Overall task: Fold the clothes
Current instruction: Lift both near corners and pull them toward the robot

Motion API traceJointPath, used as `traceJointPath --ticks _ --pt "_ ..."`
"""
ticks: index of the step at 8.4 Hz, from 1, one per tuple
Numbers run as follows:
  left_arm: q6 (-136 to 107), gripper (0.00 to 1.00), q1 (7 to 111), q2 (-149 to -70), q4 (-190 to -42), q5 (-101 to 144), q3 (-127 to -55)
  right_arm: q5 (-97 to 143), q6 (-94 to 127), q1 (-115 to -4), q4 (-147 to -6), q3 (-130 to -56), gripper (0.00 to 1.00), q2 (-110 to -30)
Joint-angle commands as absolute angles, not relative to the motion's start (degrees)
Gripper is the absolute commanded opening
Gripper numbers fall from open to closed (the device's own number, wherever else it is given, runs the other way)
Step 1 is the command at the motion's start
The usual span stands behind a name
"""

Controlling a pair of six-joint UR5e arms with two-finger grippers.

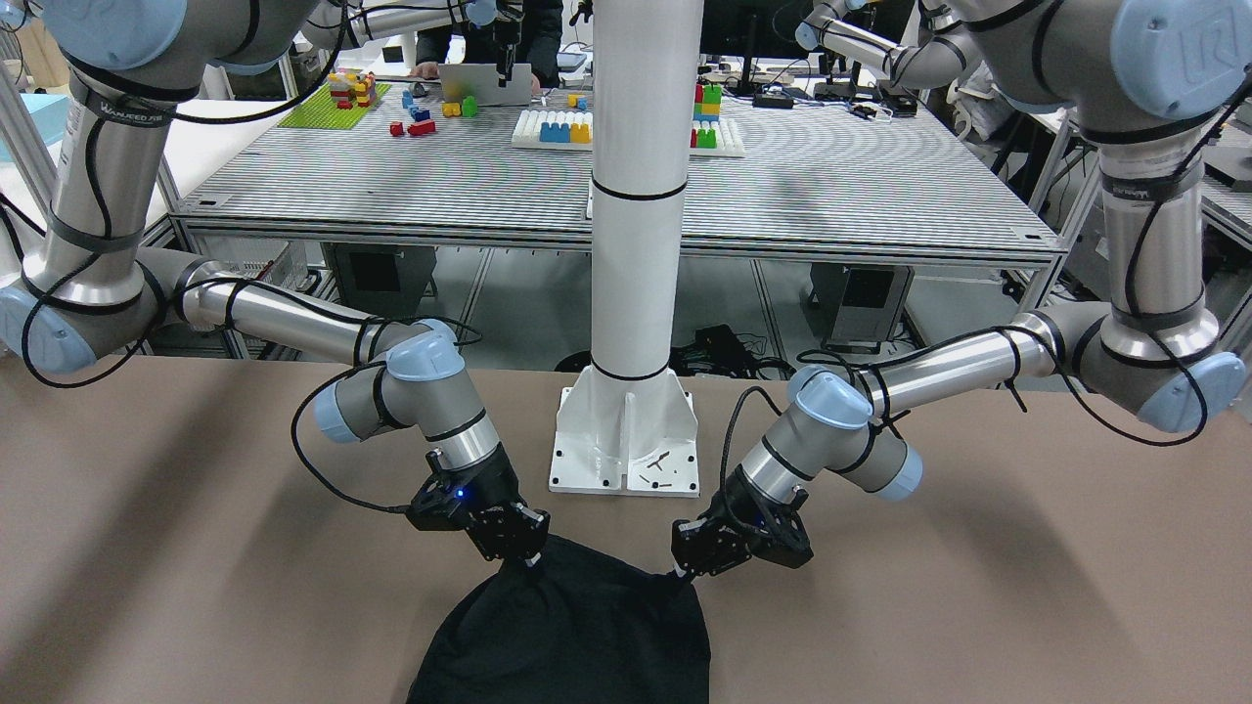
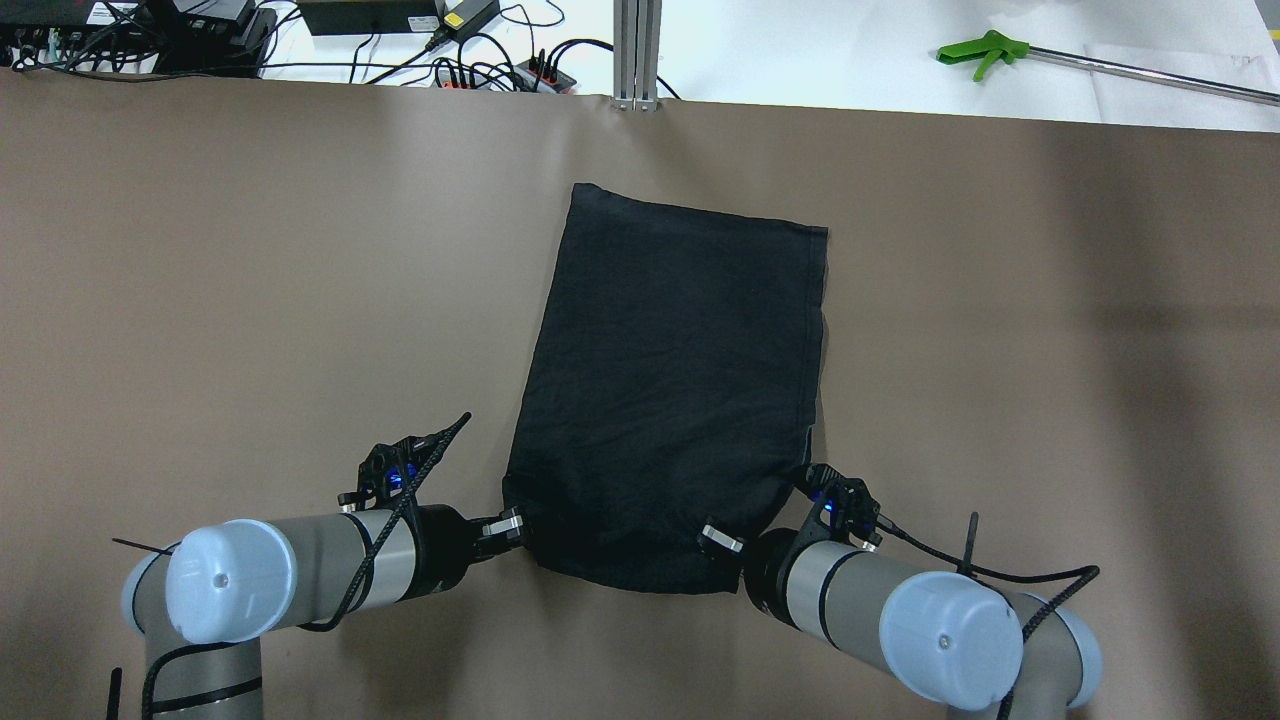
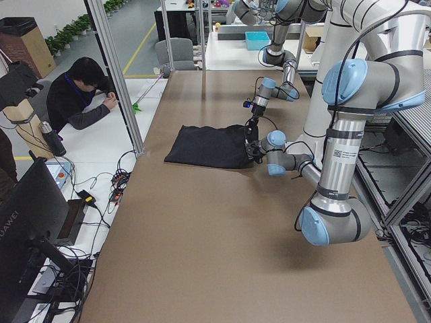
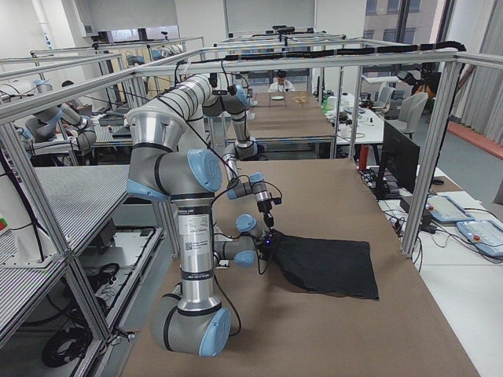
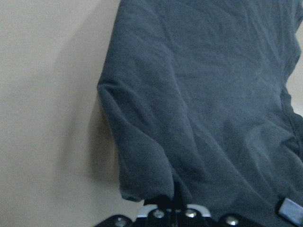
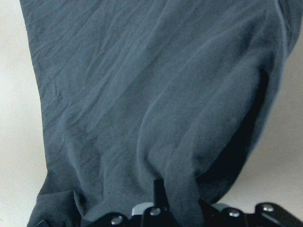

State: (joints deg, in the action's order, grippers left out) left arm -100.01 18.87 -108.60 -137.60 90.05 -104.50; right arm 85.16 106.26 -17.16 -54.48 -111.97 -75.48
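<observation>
Plain black clothes (image 2: pixel 670 380) on a matte brown table (image 2: pixel 200 300).

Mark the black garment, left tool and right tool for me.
black garment (image 2: pixel 670 380), overhead view, middle of the fabric.
left tool (image 2: pixel 512 523), overhead view, fingertips at the garment's near corner.
right tool (image 2: pixel 722 540), overhead view, fingertips at the other near corner.

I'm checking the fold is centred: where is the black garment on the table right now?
In the overhead view the black garment lies near the view's middle, its two near corners pinched by the left gripper and the right gripper.
</observation>
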Motion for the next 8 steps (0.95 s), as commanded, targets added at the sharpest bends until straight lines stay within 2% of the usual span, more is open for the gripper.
traceJointPath --ticks 1,3,5,8 --pt "-97.41 0.0 16.28 -104.0 -137.55 90.0 -114.13 85.25 106.26 -12.15 -54.32 -119.76 0.0 -81.28" --pt "-96.59 0.0 11.19 -101.52 -137.55 88.17 -119.77 85.17 106.26 -8.37 -54.23 -122.86 0.0 -83.93" --pt "-96.68 0.0 6.95 -102.21 -137.37 83.15 -119.97 84.82 106.26 -6.86 -54.32 -123.93 0.0 -84.2" --pt "-96.15 0.0 15.34 -104.31 -136.85 85.41 -118.4 85.43 106.0 -13.42 -54.84 -120.51 0.0 -80.53"
